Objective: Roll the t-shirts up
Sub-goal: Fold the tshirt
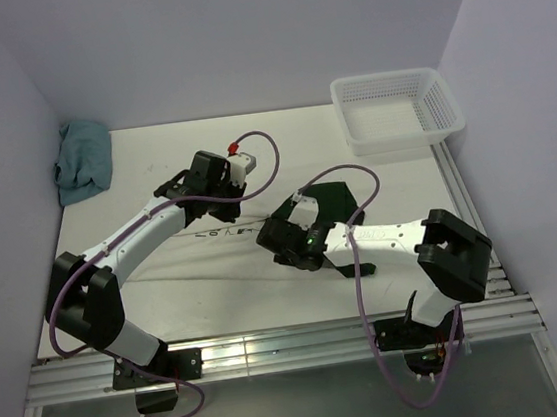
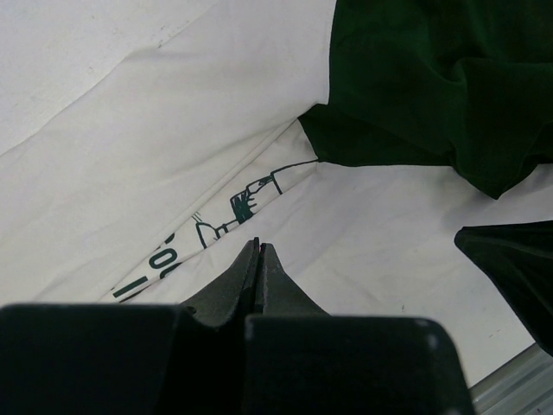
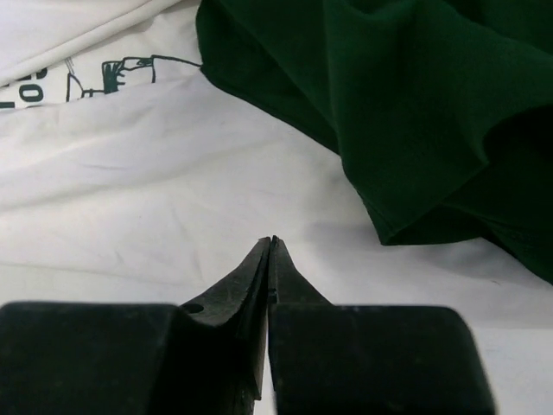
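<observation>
Left hand (image 2: 259, 247), right hand (image 3: 272, 242) closed; t-shirt (image 1: 214, 264) lies left-to-right.

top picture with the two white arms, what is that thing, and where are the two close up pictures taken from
It is a pair of robot arms bolted to the near edge of a table, seen by a fixed camera above. The other two pictures come from small cameras on the wrists, so each shows its own black pincer: the left gripper and the right gripper. Both are shut, with nothing visible between the fingers. Below them lies a cream-white t-shirt with a dark green sleeve and a small print. Also on the table are a white basket at the far right and a teal cloth at the far left.
</observation>
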Controlling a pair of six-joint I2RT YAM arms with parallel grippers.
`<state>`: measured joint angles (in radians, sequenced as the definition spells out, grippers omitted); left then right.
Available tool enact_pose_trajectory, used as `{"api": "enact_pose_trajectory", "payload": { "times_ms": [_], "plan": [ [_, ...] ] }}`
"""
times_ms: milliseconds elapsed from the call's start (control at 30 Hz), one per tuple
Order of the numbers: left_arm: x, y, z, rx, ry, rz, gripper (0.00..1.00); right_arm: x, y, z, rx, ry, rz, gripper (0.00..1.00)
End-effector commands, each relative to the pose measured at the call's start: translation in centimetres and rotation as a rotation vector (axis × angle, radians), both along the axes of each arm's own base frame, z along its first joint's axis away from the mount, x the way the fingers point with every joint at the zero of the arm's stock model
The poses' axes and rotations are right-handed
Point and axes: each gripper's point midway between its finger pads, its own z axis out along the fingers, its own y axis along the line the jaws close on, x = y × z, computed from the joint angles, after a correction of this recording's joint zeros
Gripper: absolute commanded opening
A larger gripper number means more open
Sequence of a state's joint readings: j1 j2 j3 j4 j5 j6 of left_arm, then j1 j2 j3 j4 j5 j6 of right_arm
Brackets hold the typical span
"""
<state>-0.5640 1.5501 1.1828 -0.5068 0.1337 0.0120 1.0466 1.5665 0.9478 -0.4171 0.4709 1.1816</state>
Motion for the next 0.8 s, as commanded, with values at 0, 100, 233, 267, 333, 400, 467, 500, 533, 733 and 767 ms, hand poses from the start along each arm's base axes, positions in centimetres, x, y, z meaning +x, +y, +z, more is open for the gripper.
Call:
{"api": "enact_pose_trajectory", "payload": {
  "times_ms": [0, 100, 233, 267, 333, 400, 467, 500, 533, 733, 767],
  "plan": [
    [0.2, -0.1, 1.2, -0.012, -0.026, -0.019, 0.00, 0.3, -0.8, 0.9, -0.011, -0.042, -0.043, 0.07],
    [0.2, 0.0, 1.1, -0.011, -0.024, -0.020, 0.00, -0.1, -2.1, 1.6, 0.012, -0.063, -0.067, 0.20],
    [0.2, -0.2, 0.9, -0.014, -0.015, -0.018, 0.00, -0.3, -4.3, 2.2, 0.021, -0.078, -0.115, 0.23],
    [0.2, -0.2, 0.9, -0.017, -0.013, -0.018, 0.00, -0.5, -4.9, 1.7, 0.010, -0.071, -0.129, 0.24],
    [0.2, -0.3, 0.9, -0.019, -0.009, -0.018, 0.00, -0.5, -6.0, 1.4, -0.007, -0.064, -0.157, 0.28],
    [0.2, -0.3, 1.0, -0.019, -0.010, -0.020, 0.00, -0.5, -6.7, 1.1, 0.000, -0.072, -0.171, 0.29],
    [0.1, -0.3, 0.9, -0.018, -0.007, -0.020, 0.00, -0.4, -7.4, 0.7, 0.001, -0.077, -0.183, 0.29],
    [0.1, -0.2, 0.9, -0.016, -0.006, -0.020, 0.00, -0.2, -7.6, 0.8, 0.002, -0.088, -0.190, 0.30],
    [0.1, -0.3, 0.8, -0.015, -0.005, -0.020, 0.00, -0.1, -7.8, 0.9, 0.000, -0.095, -0.194, 0.31],
    [0.1, -0.2, 0.9, -0.014, -0.006, -0.020, 0.00, 0.9, -8.8, 1.1, -0.012, -0.132, -0.208, 0.37],
    [0.0, -0.2, 0.9, -0.014, -0.004, -0.019, 0.00, 1.0, -8.9, 1.1, -0.010, -0.135, -0.208, 0.37]
  ]
}}
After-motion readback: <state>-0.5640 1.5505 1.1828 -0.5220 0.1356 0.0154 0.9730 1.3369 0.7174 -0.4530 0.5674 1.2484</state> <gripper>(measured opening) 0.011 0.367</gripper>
